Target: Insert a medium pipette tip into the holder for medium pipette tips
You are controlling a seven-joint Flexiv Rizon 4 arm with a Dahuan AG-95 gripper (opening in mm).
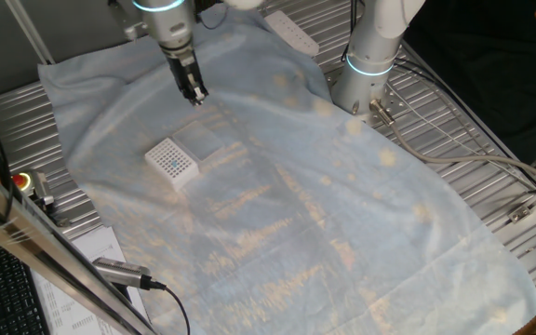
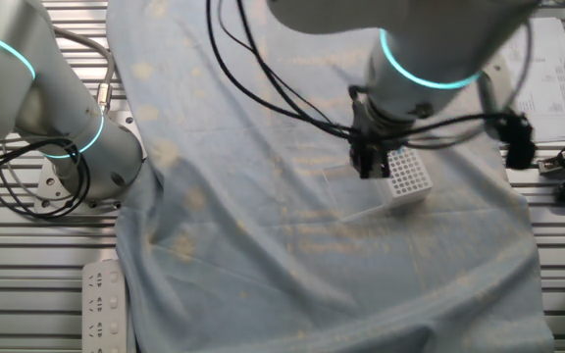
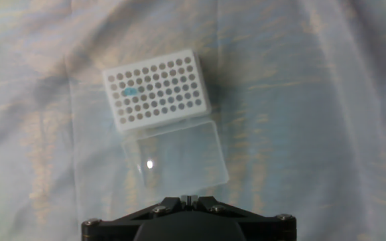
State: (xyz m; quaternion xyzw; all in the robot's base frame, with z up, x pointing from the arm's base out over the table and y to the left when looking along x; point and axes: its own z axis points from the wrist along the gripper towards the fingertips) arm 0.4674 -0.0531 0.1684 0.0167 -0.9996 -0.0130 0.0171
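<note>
Looking at the hand view, you find the medium pipette tip [image 3: 131, 90] as a teal speck on the holder for medium pipette tips [image 3: 156, 89], upper left of the frame; whether it lies flat or sits in a hole, you cannot tell. Expect it to be light, slick and easily flicked, so pinch it mid-length, gently. A clear lid [image 3: 176, 155] lies open below the block. Your gripper [image 1: 195, 93] hangs above the cloth [image 1: 342, 205], fingers apparently pressed together, holding nothing.
</note>
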